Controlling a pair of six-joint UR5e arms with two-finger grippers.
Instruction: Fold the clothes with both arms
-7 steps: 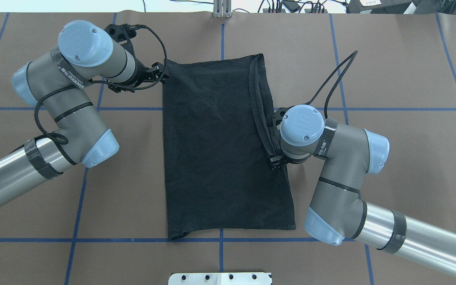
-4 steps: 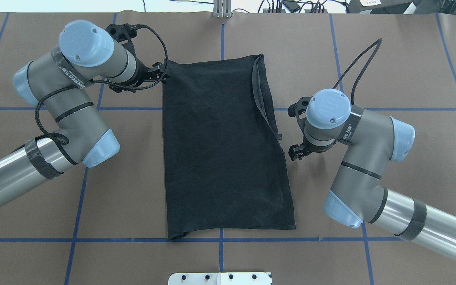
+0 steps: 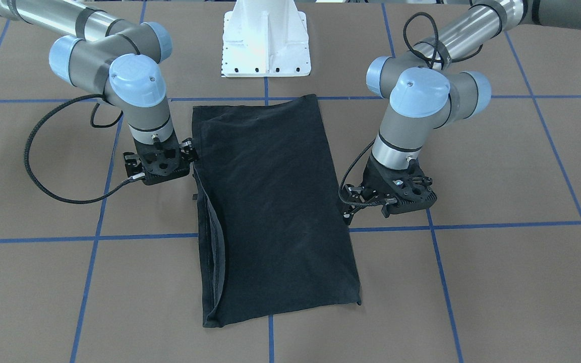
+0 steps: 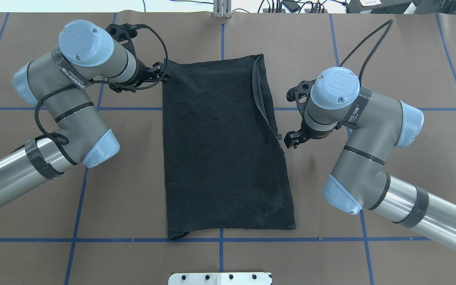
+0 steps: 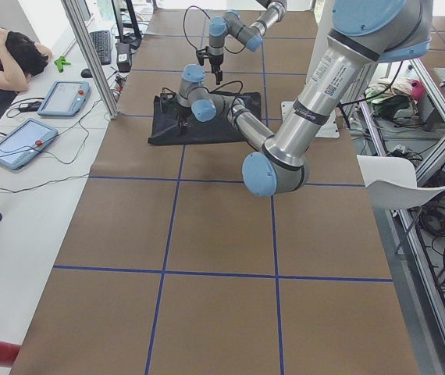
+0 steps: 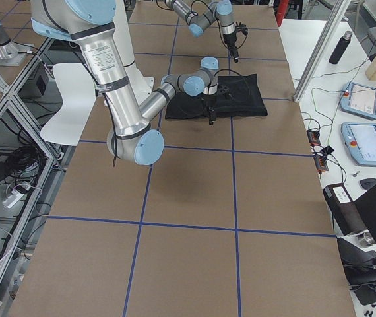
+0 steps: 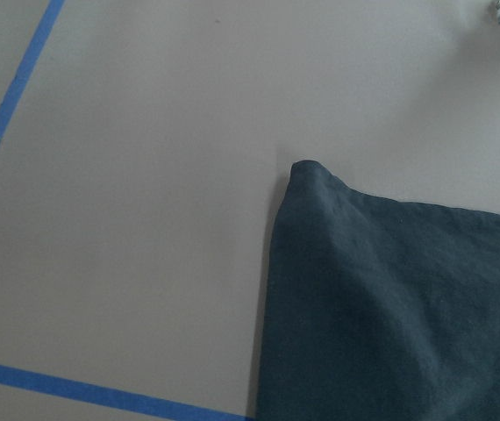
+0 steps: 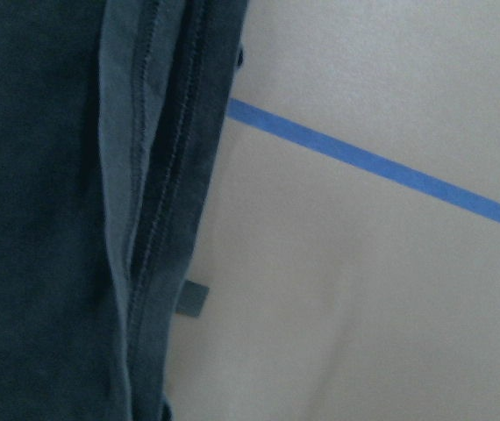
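The black T-shirt [image 4: 220, 150] lies flat on the table, folded into a long rectangle; its logo is hidden. Stacked hems run along its right edge [image 8: 158, 175], with a small tag sticking out. My left gripper [image 4: 160, 72] hovers open and empty at the shirt's far left corner [image 7: 307, 175], not holding it. It also shows in the front view [image 3: 347, 204]. My right gripper [image 4: 291, 139] is open and empty, just right of the shirt's right edge and apart from it. It sits beside the shirt in the front view [image 3: 189, 149].
The white pedestal base [image 3: 265, 45] stands at the near middle edge of the brown table, which has blue tape lines [image 4: 390, 109]. A metal post [image 4: 222, 10] and cables are at the far edge. An operator [image 5: 8, 58] and tablets [image 6: 366, 142] are beyond it.
My right arm has pulled back to the right, from over the shirt's right edge to clear of it. The edge now lies flat. My left arm has not moved.
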